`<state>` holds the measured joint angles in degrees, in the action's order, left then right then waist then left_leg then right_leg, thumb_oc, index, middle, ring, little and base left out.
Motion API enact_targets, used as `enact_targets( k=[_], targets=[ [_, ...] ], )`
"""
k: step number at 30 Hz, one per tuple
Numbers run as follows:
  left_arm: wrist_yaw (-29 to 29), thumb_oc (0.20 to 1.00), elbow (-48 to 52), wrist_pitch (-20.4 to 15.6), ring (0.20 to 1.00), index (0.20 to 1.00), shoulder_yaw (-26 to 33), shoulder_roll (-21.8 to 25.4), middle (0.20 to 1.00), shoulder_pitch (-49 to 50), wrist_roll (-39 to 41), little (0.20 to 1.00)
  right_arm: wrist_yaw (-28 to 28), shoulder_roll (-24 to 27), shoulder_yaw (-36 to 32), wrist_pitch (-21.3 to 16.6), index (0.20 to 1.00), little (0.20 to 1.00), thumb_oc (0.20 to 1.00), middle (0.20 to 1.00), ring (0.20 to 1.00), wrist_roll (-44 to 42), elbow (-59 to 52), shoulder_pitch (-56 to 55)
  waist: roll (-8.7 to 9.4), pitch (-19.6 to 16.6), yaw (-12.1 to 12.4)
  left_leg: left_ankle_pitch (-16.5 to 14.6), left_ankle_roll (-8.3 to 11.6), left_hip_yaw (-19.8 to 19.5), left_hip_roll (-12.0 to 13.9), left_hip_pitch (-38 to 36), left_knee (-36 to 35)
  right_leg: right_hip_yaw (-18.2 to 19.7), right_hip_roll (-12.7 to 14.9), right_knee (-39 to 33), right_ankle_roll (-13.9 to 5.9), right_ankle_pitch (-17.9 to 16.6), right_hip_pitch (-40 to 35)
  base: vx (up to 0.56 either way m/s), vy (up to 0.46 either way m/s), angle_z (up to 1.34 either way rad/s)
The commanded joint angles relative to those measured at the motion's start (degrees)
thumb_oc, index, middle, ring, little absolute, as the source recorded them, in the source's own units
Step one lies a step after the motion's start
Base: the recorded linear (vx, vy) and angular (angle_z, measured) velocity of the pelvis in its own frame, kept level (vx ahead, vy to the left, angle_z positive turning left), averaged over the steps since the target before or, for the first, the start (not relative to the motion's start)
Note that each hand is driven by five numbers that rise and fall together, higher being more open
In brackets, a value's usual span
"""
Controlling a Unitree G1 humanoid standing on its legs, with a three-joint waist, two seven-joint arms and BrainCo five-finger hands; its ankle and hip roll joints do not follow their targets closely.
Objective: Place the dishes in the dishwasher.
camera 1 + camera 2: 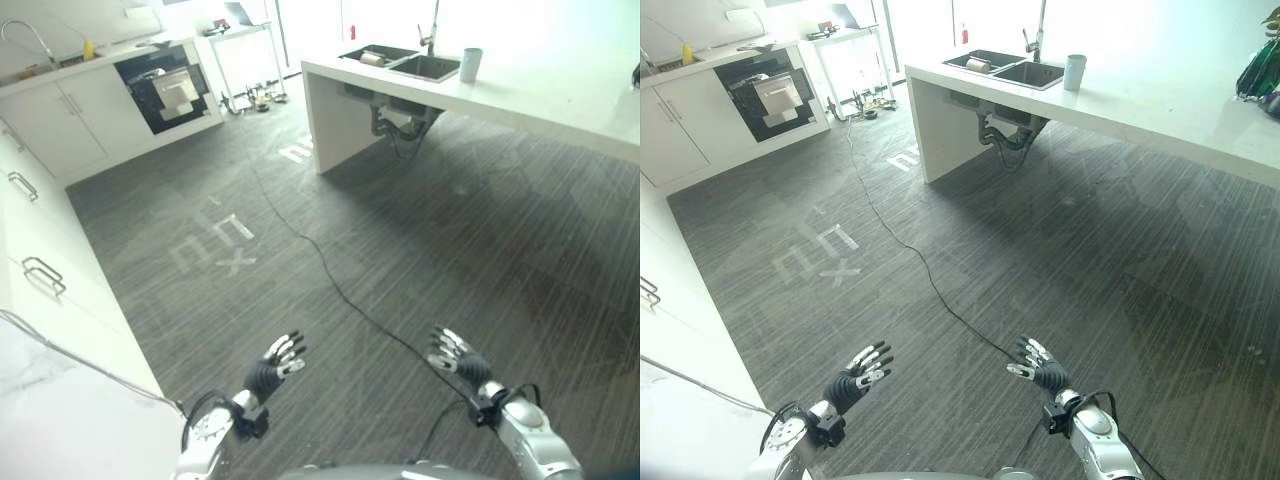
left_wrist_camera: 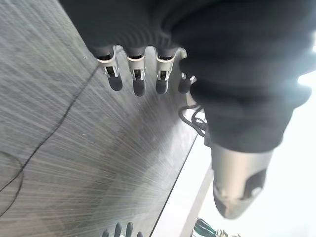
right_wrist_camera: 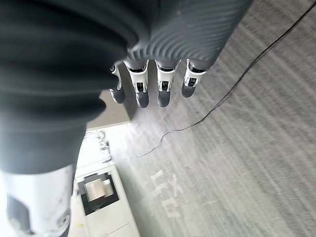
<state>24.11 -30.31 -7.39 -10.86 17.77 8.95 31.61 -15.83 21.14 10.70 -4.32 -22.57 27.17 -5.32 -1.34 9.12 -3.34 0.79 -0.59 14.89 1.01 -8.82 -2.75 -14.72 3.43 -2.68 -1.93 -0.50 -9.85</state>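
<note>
Grey floor (image 1: 420, 260), white island (image 1: 560, 100) with sink (image 1: 425, 67), perhaps holding dishes.

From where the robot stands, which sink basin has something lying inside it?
The basin farther from the grey cup: the left basin holds a light-coloured item; the right basin shows nothing.

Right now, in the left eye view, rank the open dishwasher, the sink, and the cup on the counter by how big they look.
1. Dishwasher
2. Sink, looks slightly smaller
3. Cup, smallest
</note>
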Motion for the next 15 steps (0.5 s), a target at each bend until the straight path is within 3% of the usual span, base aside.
enact_targets(
  k=[1,7,10,15],
  targets=[
    [-0.79,1.000,-0.77,-2.94,1.000,1.000,0.82,-0.39,1.000,-2.30,0.84,1.000,-0.47,-1.11,0.10,-2.60,1.000,1.000,1.000,1.000,1.000,-1.65,1.10,3.50,0.55,0.42,1.26,-8.86,2.38,2.38,2.34,0.27,9.97,-2.94,1.79,5.25,-1.98,6.27,0.60,0.00,0.000,0.00],
    [-0.95,1.000,-4.18,-0.45,1.000,1.000,0.28,-1.20,1.000,-2.68,1.11,1.000,0.79,-1.47,1.39,-1.48,1.000,1.000,1.000,1.000,1.000,-0.28,3.84,4.06,0.44,0.90,1.47,-9.03,2.26,2.17,2.05,0.57,9.88,-3.18,1.88,5.29,-2.12,6.20,1.04,0.00,0.000,0.00],
    [-1.08,1.000,-7.28,-0.20,1.000,1.000,-0.39,-1.61,1.000,-3.42,-1.37,1.000,2.49,-1.39,2.43,-1.42,1.000,1.000,1.000,1.000,1.000,3.46,6.73,4.92,0.45,1.11,1.62,-9.17,2.19,2.05,1.98,0.68,9.90,-3.31,1.92,5.27,-2.17,6.27,1.09,0.00,0.000,0.00],
    [-1.96,1.000,-12.53,-1.51,1.000,1.000,-1.34,-2.88,1.000,-4.81,-2.78,1.000,1.70,-1.78,3.67,-1.46,1.000,1.000,1.000,1.000,1.000,-0.13,12.37,5.54,0.39,1.43,1.65,-8.88,2.13,1.89,1.93,0.32,8.90,-3.64,1.74,4.96,-2.19,6.07,1.17,0.00,-0.003,0.01]
  ],
)
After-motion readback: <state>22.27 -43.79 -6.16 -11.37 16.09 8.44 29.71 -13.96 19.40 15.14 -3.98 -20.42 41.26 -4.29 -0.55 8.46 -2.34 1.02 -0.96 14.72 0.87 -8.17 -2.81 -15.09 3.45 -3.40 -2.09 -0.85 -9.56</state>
